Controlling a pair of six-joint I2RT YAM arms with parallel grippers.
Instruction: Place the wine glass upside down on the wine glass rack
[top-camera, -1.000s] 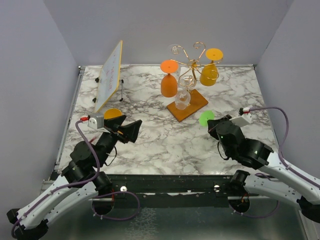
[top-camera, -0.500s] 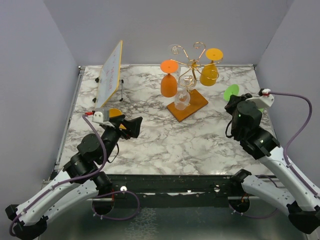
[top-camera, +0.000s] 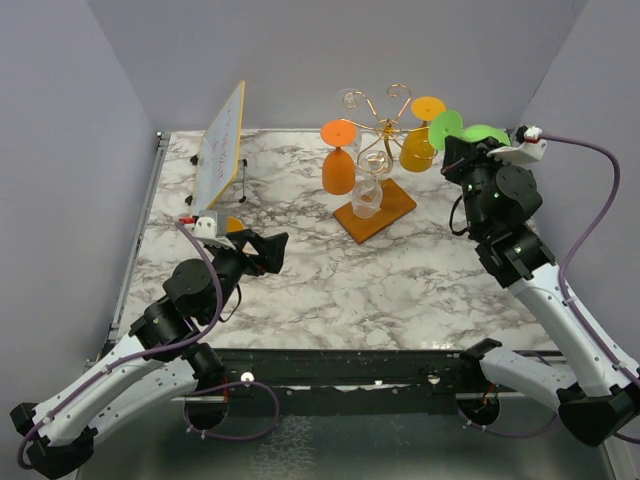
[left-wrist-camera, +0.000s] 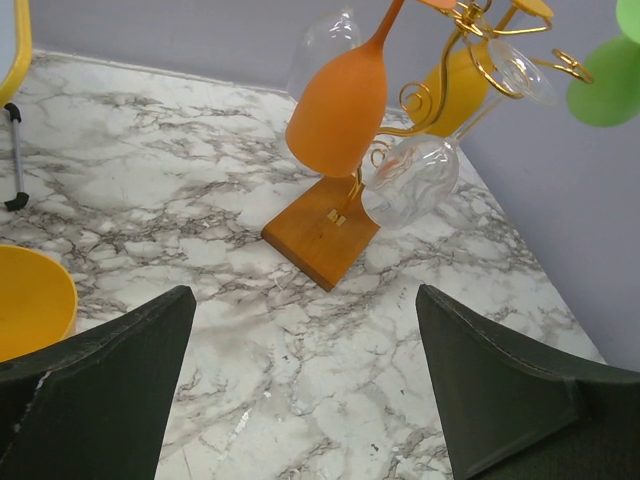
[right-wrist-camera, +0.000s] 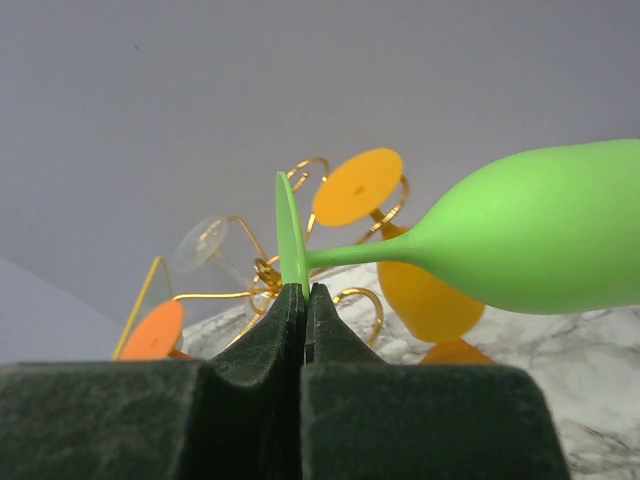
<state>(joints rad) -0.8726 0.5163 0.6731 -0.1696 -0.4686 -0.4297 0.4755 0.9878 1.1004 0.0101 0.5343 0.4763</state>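
On the left a tilted white board with a yellow rim (top-camera: 220, 150) stands near the table's edge. In front of it, a yellow glass (left-wrist-camera: 30, 300) rests beside the left gripper (left-wrist-camera: 302, 300), whose jaws are spread wide and empty. In the middle, the gold wire wine glass rack (top-camera: 378, 130) carries an orange glass (top-camera: 338, 170), two clear glasses (top-camera: 365, 195) and an amber glass (top-camera: 417, 148). At the right, the right gripper (right-wrist-camera: 305, 290) pinches the flat foot of the green plastic wine glass (right-wrist-camera: 540, 230). It holds the glass aloft on its side, probably so the stem can slide into a free curl. Room is tight, with the amber glass just beside it and the back wall close.
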